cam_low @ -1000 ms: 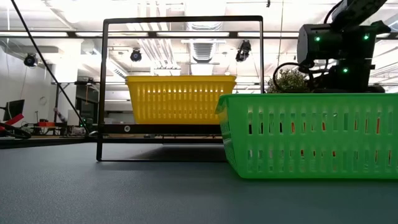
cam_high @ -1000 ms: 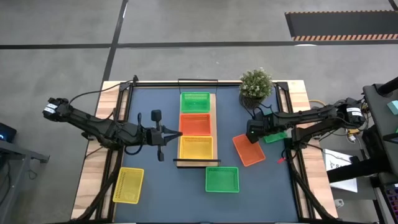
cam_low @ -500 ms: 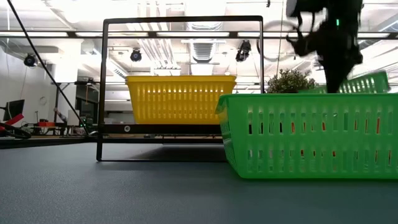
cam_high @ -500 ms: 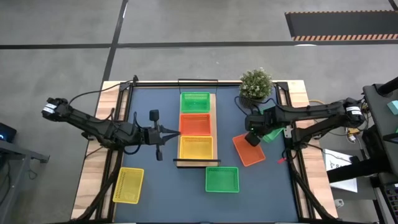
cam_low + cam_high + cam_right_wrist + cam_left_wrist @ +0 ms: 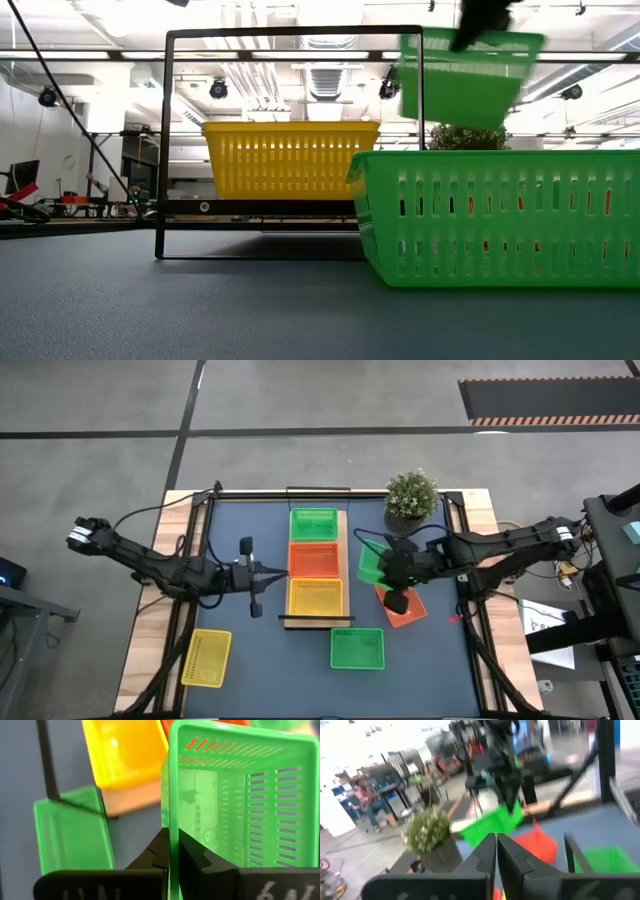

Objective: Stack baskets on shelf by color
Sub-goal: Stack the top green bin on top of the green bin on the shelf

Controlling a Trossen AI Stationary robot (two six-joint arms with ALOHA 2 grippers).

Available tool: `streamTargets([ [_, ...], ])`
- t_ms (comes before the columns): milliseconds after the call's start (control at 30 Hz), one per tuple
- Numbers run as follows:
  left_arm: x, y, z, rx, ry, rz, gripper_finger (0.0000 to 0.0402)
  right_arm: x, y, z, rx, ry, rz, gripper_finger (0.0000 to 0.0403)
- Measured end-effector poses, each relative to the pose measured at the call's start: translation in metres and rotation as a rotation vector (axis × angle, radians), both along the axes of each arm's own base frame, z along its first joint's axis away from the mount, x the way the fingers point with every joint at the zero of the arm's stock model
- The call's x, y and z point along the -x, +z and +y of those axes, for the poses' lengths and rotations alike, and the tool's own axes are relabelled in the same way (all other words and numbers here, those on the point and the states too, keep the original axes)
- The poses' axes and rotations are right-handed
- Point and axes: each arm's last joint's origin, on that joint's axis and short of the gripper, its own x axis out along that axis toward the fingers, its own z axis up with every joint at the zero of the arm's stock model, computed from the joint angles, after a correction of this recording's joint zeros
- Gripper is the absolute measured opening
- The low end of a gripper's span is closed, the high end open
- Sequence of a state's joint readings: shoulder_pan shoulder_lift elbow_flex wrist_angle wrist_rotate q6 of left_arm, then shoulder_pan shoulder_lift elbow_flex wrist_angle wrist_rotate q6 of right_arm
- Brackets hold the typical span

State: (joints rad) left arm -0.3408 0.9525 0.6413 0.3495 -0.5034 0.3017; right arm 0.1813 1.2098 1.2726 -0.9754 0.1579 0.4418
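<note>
Since a second ago my right gripper (image 5: 392, 572) has lifted a green basket (image 5: 372, 563) off the table's right side and swung it in toward the shelf (image 5: 342, 565); in the low view it now hangs high in the air, tilted, above the green basket near the front edge (image 5: 357, 648). The shelf already carries a green basket at the far end (image 5: 314, 524), an orange one in the middle (image 5: 314, 559) and a yellow one nearest the front (image 5: 315, 597). To do this step well, I judge I should level the carried basket, take it over the far green one, line up the rims and lower it straight so it nests without nudging the orange neighbour. My right fingers (image 5: 161, 852) are pinched nearly closed on the basket's rim wall, one inside and one outside. My left gripper (image 5: 254, 575) waits just beside the shelf's left edge, fingers together and empty. A yellow basket (image 5: 205, 657) and an orange one (image 5: 408, 610) lie on the table.
</note>
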Motion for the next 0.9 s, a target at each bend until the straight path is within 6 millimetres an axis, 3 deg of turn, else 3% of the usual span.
streamTargets([
  [200,0.006,0.005,0.002,-0.016,0.002,-0.077,0.0000,-0.040,0.006,-0.005,0.235,0.088,-0.075,0.0009],
  [500,0.018,-0.001,0.006,-0.010,0.000,-0.091,0.0000,-0.108,0.004,-0.051,0.449,0.159,-0.140,0.0009],
  [767,0.033,0.002,0.012,0.007,0.004,-0.135,0.0000,-0.136,-0.024,-0.102,0.378,0.215,-0.113,0.0009],
  [900,0.037,-0.002,0.013,0.007,0.004,-0.139,0.0000,-0.145,-0.031,-0.117,0.380,0.237,-0.154,0.0009],
])
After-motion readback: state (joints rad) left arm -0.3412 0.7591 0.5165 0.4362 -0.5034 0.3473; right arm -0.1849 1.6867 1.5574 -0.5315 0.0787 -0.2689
